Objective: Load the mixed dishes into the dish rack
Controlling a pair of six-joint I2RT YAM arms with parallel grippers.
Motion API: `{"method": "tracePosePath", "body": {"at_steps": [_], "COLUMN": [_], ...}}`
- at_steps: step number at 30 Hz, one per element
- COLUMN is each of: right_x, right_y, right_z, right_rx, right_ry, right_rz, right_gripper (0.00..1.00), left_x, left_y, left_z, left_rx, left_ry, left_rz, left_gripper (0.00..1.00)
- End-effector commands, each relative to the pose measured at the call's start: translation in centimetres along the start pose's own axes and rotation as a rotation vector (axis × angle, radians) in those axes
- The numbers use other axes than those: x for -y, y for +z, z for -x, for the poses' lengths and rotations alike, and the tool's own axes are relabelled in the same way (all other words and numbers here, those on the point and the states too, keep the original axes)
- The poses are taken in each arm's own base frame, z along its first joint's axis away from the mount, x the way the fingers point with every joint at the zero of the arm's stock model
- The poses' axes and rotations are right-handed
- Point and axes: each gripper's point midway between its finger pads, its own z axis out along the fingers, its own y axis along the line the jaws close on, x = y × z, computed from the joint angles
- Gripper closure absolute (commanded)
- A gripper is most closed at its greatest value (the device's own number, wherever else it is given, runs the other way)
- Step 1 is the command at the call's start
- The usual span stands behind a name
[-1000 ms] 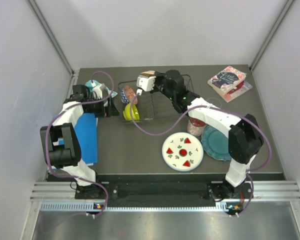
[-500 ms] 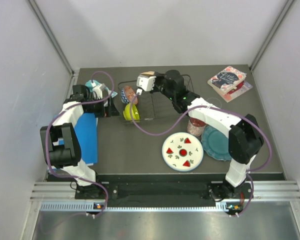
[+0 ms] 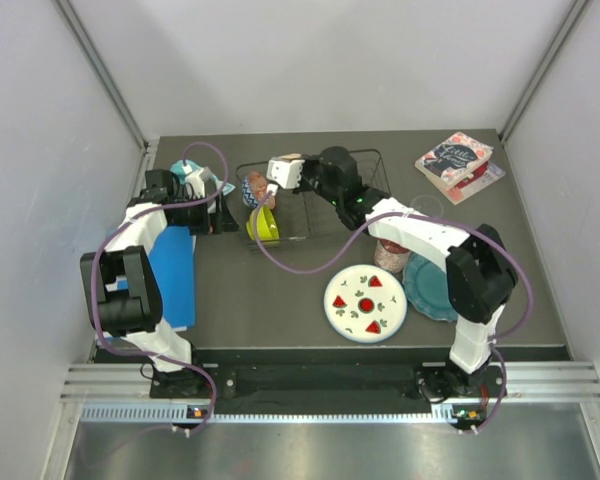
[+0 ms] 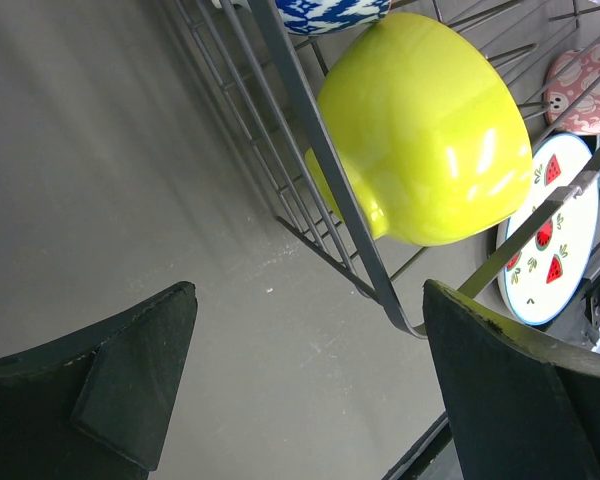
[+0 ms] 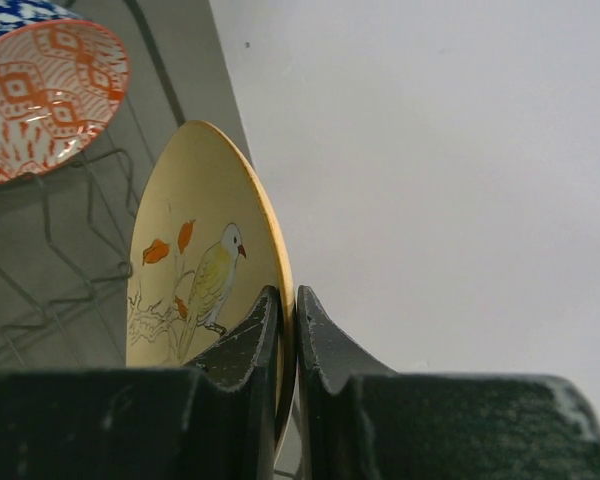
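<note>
The black wire dish rack (image 3: 325,237) stands at the back middle of the table. The yellow-green bowl (image 3: 263,224) and the red-blue patterned bowl (image 3: 251,188) sit at its left end. My right gripper (image 3: 280,178) is shut on the rim of the cream bird-print plate (image 5: 205,270), held on edge above the rack's left part, near the patterned bowl (image 5: 45,95). My left gripper (image 4: 310,340) is open and empty, low over the table just left of the rack wire (image 4: 320,160) and the yellow-green bowl (image 4: 420,130). The watermelon plate (image 3: 366,303), teal plate (image 3: 438,287) and pink mug (image 3: 390,252) are on the table.
A blue folder (image 3: 172,272) lies at the left under my left arm. A teal cloth lies behind my left gripper. Floral books (image 3: 455,160) lie at the back right. Grey walls close in three sides.
My right gripper has carried the bird-print plate a little left and down toward the rack's left end. The left arm has not moved.
</note>
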Motion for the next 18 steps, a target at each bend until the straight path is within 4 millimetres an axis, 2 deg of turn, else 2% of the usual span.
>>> {"method": "tracePosePath", "body": {"at_steps": [1, 11, 18], "right_x": [5.6, 3.0, 0.7], "right_y": [-0.2, 1.0, 2.8], "right_z": [4.9, 6.3, 7.6], "right_rx": [0.151, 0.183, 0.224], "right_ry": [0.015, 0.028, 0.013], "right_rz": [-0.182, -0.123, -0.035], "right_gripper": [1.00, 1.00, 1.00], "left_x": [0.0, -0.1, -0.1], "left_y": [-0.2, 0.0, -0.1], "left_z": [1.1, 1.1, 1.3], "left_rx": [0.032, 0.031, 0.032], "left_ry": [0.048, 0.044, 0.045], "left_rz": [-0.001, -0.004, -0.001], "left_gripper": [0.01, 0.01, 0.01]}}
